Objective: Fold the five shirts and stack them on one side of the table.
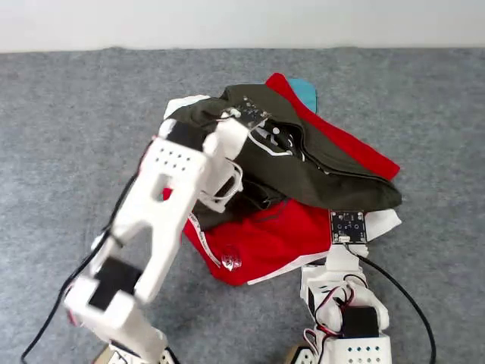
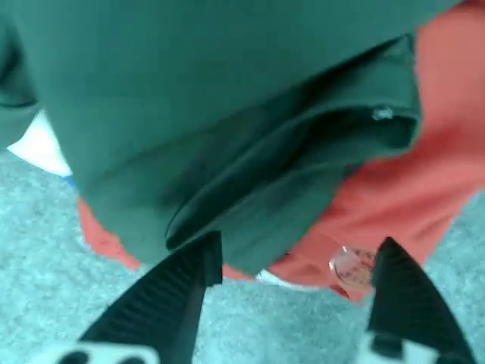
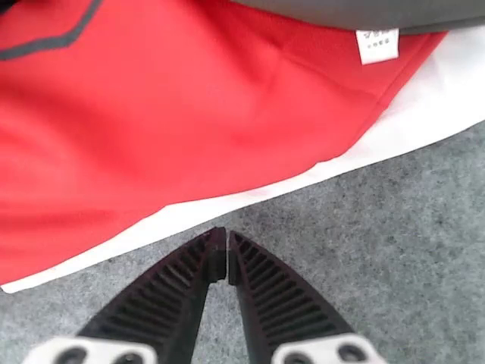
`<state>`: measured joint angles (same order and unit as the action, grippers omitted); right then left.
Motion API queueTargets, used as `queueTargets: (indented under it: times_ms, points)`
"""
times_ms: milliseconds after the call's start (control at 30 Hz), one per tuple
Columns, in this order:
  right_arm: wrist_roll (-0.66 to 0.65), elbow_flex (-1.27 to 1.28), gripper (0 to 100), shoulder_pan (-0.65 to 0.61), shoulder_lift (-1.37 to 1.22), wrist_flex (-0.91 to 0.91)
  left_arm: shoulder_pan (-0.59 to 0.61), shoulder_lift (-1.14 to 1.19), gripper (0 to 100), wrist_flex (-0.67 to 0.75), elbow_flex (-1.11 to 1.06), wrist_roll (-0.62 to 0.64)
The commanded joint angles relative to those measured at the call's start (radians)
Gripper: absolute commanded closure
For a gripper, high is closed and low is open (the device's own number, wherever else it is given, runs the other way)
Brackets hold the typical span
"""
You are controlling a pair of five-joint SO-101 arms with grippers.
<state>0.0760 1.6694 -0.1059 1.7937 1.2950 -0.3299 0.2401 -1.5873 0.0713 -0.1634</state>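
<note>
Left wrist view: left claw (image 2: 299, 246) stood open, dark shirt (image 2: 227, 98) just ahead, its folded edge running across the gap; right claw (image 3: 227, 235) sat clenched, empty, short of the red shirt (image 3: 151, 114).

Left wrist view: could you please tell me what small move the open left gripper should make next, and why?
Probably lower the left gripper and close its fingers on the folded edge of the dark green shirt, to lift it off the pile. That shirt lies on top, over the red shirt, and the open fingers hold nothing.
</note>
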Motion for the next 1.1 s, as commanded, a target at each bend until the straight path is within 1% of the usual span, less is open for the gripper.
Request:
queueTargets:
  times_ms: [0, 133, 300, 400, 467, 567, 600, 633, 700, 800, 933, 1067]
  points:
    - [-0.009, 0.014, 98.8, 0.002, 0.007, 0.004, -0.020, 0.150, 68, -0.009, 0.113, -0.032]
    - [-0.009, 0.014, 98.8, 0.002, 0.007, 0.004, -0.031, 0.347, 68, -0.002, 0.237, -0.028]
    - [-0.009, 0.014, 98.8, 0.002, 0.007, 0.004, -0.034, 0.569, 68, -0.011, 0.389, 0.074]
    - [-0.009, 0.014, 98.8, 0.002, 0.007, 0.004, -0.034, 0.644, 69, -0.072, 0.498, 0.120]
    - [-0.009, 0.014, 98.8, 0.002, 0.007, 0.004, -0.037, 0.683, 77, -0.089, 0.542, 0.110]
    - [-0.009, 0.014, 98.8, 0.002, 0.007, 0.004, -0.061, 0.723, 96, -0.097, 0.593, 0.080]
    - [-0.009, 0.014, 98.8, 0.002, 0.007, 0.004, -0.069, 0.727, 99, -0.110, 0.604, 0.074]
    - [-0.009, 0.014, 98.8, 0.002, 0.007, 0.004, -0.077, 0.727, 98, -0.132, 0.608, 0.074]
    - [-0.009, 0.014, 98.8, 0.002, 0.007, 0.004, -0.087, 0.726, 99, -0.157, 0.613, 0.074]
    - [-0.009, 0.014, 98.8, 0.002, 0.007, 0.004, -0.069, 0.692, 99, -0.163, 0.611, 0.074]
    - [-0.009, 0.014, 98.8, 0.002, 0.007, 0.004, 0.040, 0.560, 99, -0.163, 0.608, 0.100]
    - [-0.009, 0.014, 98.8, 0.002, 0.007, 0.004, 0.189, 0.373, 99, -0.164, 0.607, 0.118]
